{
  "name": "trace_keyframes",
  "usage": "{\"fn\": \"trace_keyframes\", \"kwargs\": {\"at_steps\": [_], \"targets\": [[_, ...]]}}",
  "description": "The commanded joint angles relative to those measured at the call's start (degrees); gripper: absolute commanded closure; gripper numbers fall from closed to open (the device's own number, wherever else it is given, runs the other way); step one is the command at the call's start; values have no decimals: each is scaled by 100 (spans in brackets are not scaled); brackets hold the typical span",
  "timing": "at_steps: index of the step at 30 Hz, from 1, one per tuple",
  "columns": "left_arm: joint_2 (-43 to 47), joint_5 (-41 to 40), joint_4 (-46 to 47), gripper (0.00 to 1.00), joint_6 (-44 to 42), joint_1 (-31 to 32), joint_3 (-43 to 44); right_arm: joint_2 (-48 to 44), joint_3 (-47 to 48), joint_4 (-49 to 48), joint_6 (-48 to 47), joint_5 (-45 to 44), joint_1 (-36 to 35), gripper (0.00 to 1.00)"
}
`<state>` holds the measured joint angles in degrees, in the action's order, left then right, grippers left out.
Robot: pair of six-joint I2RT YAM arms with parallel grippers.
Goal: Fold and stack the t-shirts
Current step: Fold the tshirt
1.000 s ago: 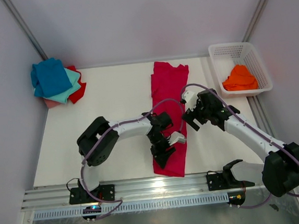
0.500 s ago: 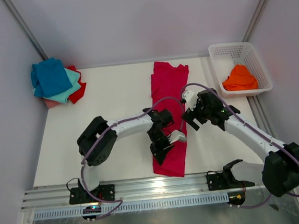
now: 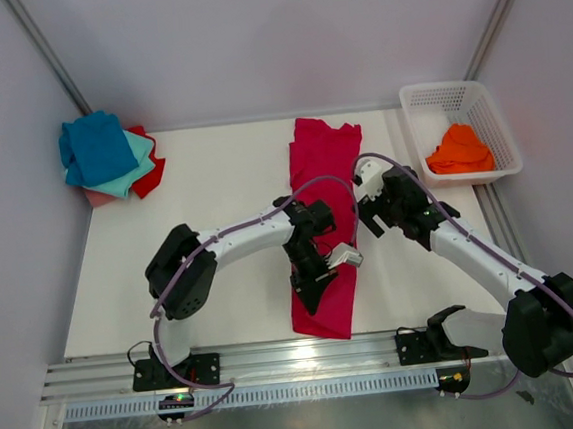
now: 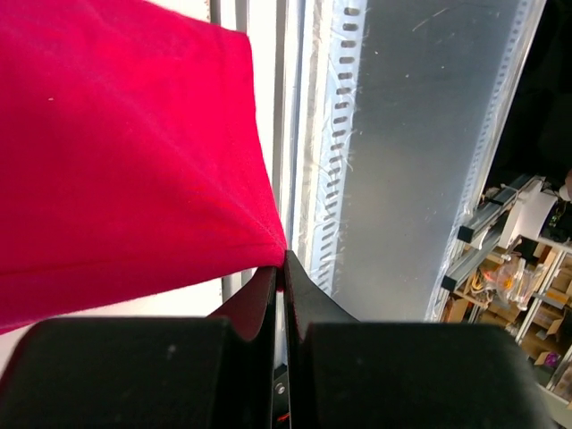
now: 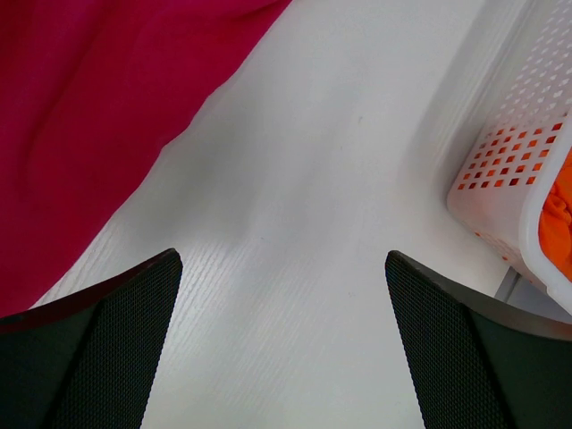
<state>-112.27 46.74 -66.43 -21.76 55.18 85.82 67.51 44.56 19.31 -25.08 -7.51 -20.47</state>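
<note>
Bench (image 3: pixel 213 181): white, walled on three sides, with an aluminium rail along the 6 o'clock edge.
Crimson t-shirt (image 3: pixel 319 166): lies at the bench centre as a long, narrow strip, running from 12 o'clock down to 6 o'clock. Its near end reaches slightly over the rail.
Left fingers (image 3: pixel 306 289): closed tight together, pinching the edge of the crimson t-shirt at a corner of the cloth. They sit on the strip's 9 o'clock side, in its near half.
Right fingers (image 3: pixel 371 217): spread wide apart with nothing between them. They hover over bare bench just off the strip's 3 o'clock edge, clear of the cloth.
Basket (image 3: pixel 411 93): white plastic lattice, in the 2 o'clock corner.
Orange t-shirt (image 3: pixel 460 149): crumpled inside the basket.
Pile at 10 o'clock: the blue t-shirt (image 3: pixel 95 146) lies on top, the teal t-shirt (image 3: pixel 141 152) under it. The red t-shirt (image 3: pixel 153 174) shows at the pile's 3 o'clock side and a pink t-shirt (image 3: pixel 94 198) peeks out at its near edge.
</note>
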Motion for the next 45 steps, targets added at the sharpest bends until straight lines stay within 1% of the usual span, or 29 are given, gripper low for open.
{"fn": "trace_keyframes", "kwargs": {"at_steps": [1, 12, 16, 23, 29, 30, 32, 33, 35, 36, 37, 38, 39, 40, 41, 42, 43, 44, 45], "targets": [[65, 423, -326, 100, -329, 28, 207, -27, 123, -322, 153, -444, -19, 1], [-199, 704, -625, 98, -461, 37, 277, -9, 141, -384, 188, -787, -18, 1], [-304, 872, -573, 97, -426, 37, 198, -18, 168, -393, 223, -849, -18, 1], [-620, 802, -344, 97, -276, 37, 137, -9, 168, -393, 232, -989, -1, 1], [-937, 652, -177, 86, -101, 37, 330, -36, 176, -367, 241, -1007, 8, 1], [-972, 669, -212, 80, -92, 37, 373, -44, 176, -367, 249, -1016, 8, 0], [-1069, 740, -247, 71, -57, 37, 444, -44, 176, -367, 258, -1042, 43, 1], [-1095, 766, -282, 59, -39, 37, 462, -44, 194, -375, 284, -1060, 52, 1], [-1122, 897, -282, 51, 40, 37, 462, -53, 203, -393, 311, -1147, 113, 1], [-1131, 942, -326, 43, 75, 37, 462, -45, 229, -410, 346, -1226, 148, 1], [-1131, 1003, -352, 40, 93, 37, 462, -53, 238, -419, 355, -1340, 175, 1], [-1139, 1073, -379, 35, 128, 37, 462, -45, 255, -463, 381, -1376, 262, 1], [-1131, 1065, -414, 27, 154, 37, 497, -79, 264, -472, 416, -1394, 332, 1], [-1113, 1030, -475, 23, 172, 37, 514, -106, 273, -472, 468, -1376, 385, 1], [-1087, 856, -493, 16, 189, 37, 541, -123, 264, -472, 478, -1350, 481, 1], [-965, 672, -476, 1, 259, 28, 584, -158, 255, -481, 487, -1324, 526, 0], [-859, 452, -389, 1, 373, 37, 585, -220, 247, -472, 513, -1289, 587, 1], [-736, 198, -57, 1, 513, 37, 567, -238, 238, -463, 522, -1210, 631, 1], [-596, -484, 155, 1, 828, 37, 515, -247, 238, -437, 522, -1183, 736, 1]]}}
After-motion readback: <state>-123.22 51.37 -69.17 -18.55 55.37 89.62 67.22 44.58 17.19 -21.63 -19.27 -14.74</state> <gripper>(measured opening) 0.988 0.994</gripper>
